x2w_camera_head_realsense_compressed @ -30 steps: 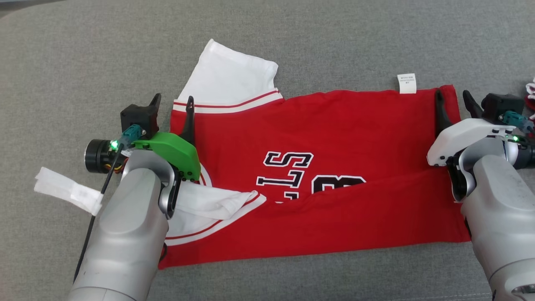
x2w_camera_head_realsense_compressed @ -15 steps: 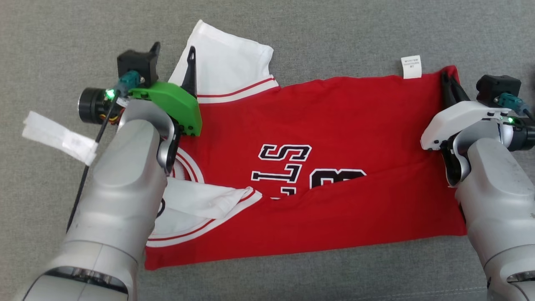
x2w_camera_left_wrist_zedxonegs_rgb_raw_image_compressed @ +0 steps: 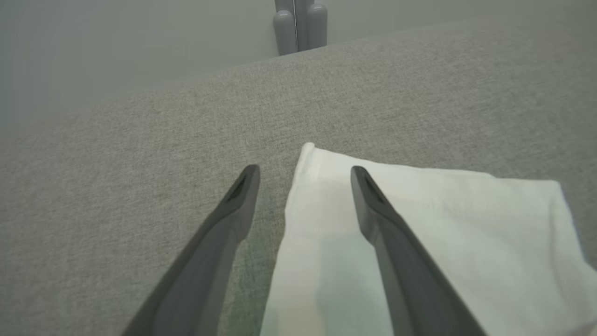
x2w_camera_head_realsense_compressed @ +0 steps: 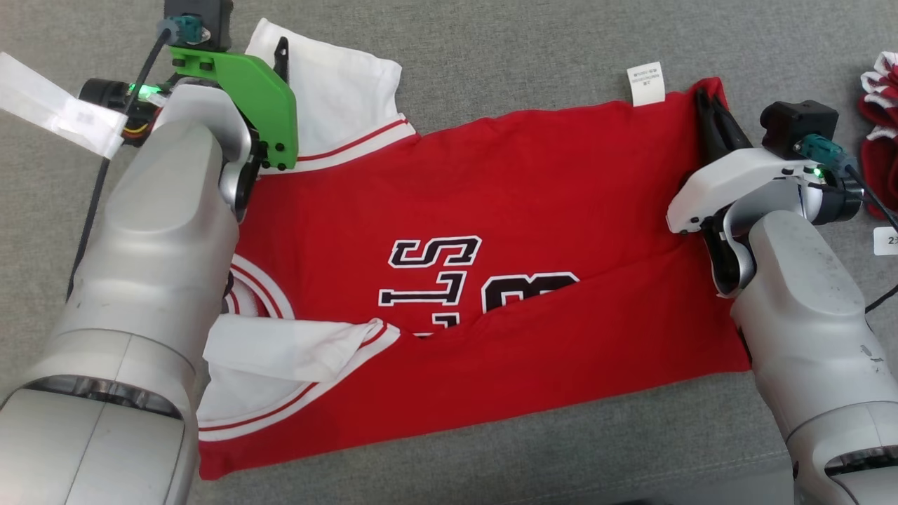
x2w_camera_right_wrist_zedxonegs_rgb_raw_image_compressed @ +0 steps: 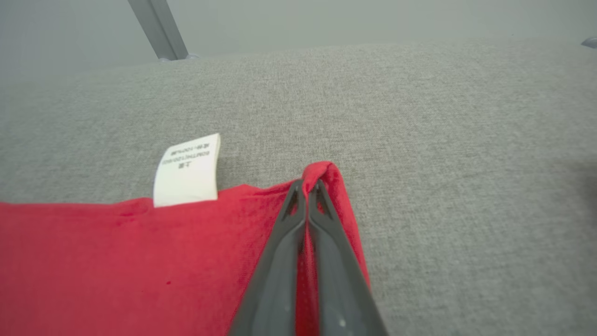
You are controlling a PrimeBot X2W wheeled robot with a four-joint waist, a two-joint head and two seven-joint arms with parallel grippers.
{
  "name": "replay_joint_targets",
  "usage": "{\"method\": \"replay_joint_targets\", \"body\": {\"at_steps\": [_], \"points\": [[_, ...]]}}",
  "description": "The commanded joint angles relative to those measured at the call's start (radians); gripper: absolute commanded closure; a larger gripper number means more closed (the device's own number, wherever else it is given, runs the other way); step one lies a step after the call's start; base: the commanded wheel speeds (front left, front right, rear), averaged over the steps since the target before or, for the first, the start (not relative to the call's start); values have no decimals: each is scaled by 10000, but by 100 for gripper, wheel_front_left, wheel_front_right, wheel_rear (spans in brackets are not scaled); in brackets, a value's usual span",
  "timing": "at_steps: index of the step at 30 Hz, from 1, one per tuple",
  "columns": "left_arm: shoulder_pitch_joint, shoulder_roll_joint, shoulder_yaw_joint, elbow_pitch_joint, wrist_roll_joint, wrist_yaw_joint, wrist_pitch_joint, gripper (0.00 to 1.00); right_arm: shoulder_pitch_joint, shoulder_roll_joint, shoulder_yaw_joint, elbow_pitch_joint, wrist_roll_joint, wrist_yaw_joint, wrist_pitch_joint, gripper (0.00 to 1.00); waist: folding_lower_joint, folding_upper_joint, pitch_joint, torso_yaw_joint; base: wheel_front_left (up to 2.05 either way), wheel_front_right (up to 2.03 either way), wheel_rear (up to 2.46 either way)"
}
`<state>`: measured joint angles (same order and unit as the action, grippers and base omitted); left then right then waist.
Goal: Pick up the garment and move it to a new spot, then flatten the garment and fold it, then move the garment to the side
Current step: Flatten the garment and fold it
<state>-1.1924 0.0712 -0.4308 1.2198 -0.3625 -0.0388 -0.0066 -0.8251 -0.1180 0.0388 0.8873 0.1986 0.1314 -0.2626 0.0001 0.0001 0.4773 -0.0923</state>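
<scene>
The garment (x2w_camera_head_realsense_compressed: 491, 210) is a red jersey with black-and-white lettering and white sleeves, lying spread on the grey cloth surface (x2w_camera_head_realsense_compressed: 491, 56) with its near edge folded over. My left gripper (x2w_camera_head_realsense_compressed: 254, 43) stands open at the far left. In the left wrist view, one finger of the left gripper (x2w_camera_left_wrist_zedxonegs_rgb_raw_image_compressed: 304, 170) is over the white sleeve (x2w_camera_left_wrist_zedxonegs_rgb_raw_image_compressed: 419, 224) and the other is over bare surface. My right gripper (x2w_camera_head_realsense_compressed: 704, 98) is shut on the garment's far right corner. In the right wrist view that red corner (x2w_camera_right_wrist_zedxonegs_rgb_raw_image_compressed: 322, 170) bunches up between the tips of the right gripper (x2w_camera_right_wrist_zedxonegs_rgb_raw_image_compressed: 308, 185), beside the white care tag (x2w_camera_right_wrist_zedxonegs_rgb_raw_image_compressed: 189, 170).
A red-and-white cloth bundle (x2w_camera_head_realsense_compressed: 880, 119) lies at the right edge, with a small white label (x2w_camera_head_realsense_compressed: 885, 240) below it. A white tape flag (x2w_camera_head_realsense_compressed: 49, 105) hangs on the left arm's cable. Beyond the surface's far edge stand a grey post (x2w_camera_left_wrist_zedxonegs_rgb_raw_image_compressed: 301, 25) and a metal leg (x2w_camera_right_wrist_zedxonegs_rgb_raw_image_compressed: 156, 28).
The right gripper has closed on the garment's far right corner. The left arm has reached forward to the far white sleeve, still open. The head view has shifted.
</scene>
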Motion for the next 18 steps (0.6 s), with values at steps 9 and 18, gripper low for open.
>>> {"method": "replay_joint_targets", "body": {"at_steps": [9, 18], "points": [[-391, 353, -88, 436, -64, -40, 241, 70, -222, 150, 501, -299, 326, -17, -24, 100, -1, -1, 435, -431, 0, 0, 0], [-642, 405, -290, 180, 172, 187, -1689, 100, -313, -77, 263, -531, 320, -17, -25, 100, -1, -1, 275, -90, 0, 0, 0]]}}
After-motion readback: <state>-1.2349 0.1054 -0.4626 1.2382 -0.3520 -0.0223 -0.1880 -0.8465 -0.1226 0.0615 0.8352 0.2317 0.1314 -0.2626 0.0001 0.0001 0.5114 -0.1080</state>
